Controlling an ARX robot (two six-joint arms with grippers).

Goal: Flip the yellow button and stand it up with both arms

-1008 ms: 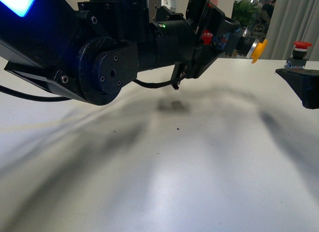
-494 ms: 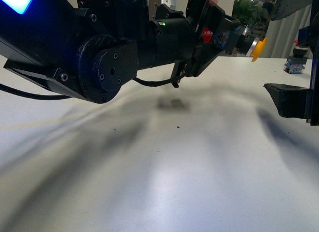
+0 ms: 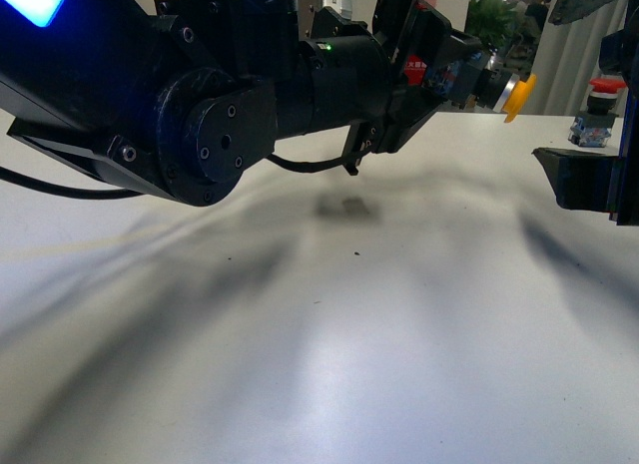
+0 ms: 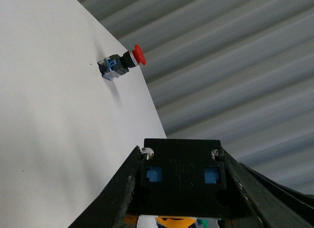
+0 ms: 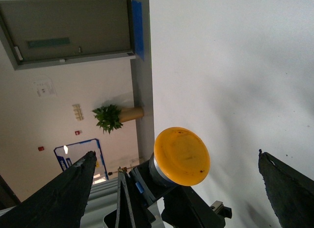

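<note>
Clamped by its block in the left gripper [image 4: 181, 189] near the worktop's [image 3: 329, 364] far edge, the seemingly light, rigid yellow button [image 3: 519, 97] suits a collar grip from the spread-jawed right gripper [image 5: 176, 181].

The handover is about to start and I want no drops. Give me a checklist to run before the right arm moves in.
1. Grip: the left gripper is shut on the yellow button, clamped on its contact block. Ok.
2. Height: the button hangs in the air, off the table. Ok.
3. Receiver: the right gripper is open, jaws spread wide and touching nothing. Ok.
4. Alignment: in the right wrist view the button's cap faces the right gripper and sits between its spread jaws. Ok.
5. Clearance: the red button stands upright on the table, close beside the right gripper in the front view; the depth between them is unclear. Cannot tell.
</note>
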